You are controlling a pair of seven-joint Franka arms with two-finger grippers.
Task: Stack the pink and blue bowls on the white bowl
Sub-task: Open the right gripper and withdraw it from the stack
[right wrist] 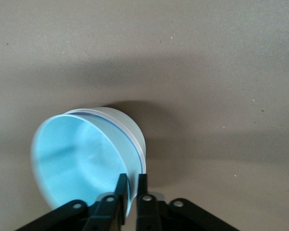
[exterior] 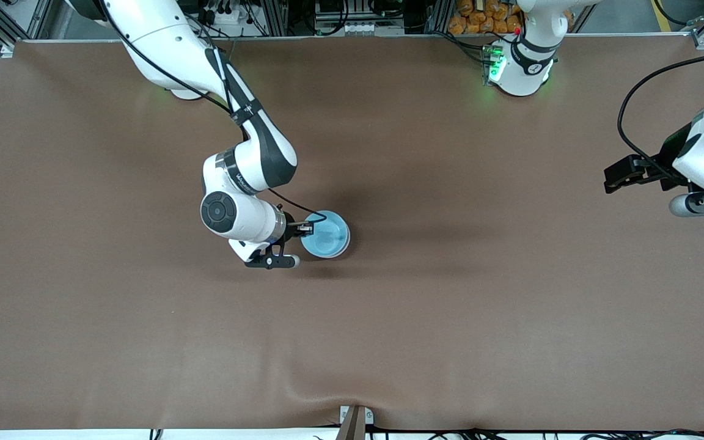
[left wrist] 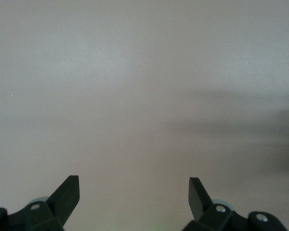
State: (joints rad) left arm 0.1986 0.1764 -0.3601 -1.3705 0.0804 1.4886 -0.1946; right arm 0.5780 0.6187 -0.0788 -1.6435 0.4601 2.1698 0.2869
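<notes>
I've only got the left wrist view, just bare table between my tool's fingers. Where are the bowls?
Observer: The blue bowl is mid-table, nested inside the white bowl.
Operator: Is anything holding it?
Observer: Yes, the right tool pinches the blue bowl's rim, with one finger inside and one outside.
Operator: And the pink one?
Observer: No pink bowl shows in any view. Your left tool hangs open over bare table at the left arm's end.
</notes>
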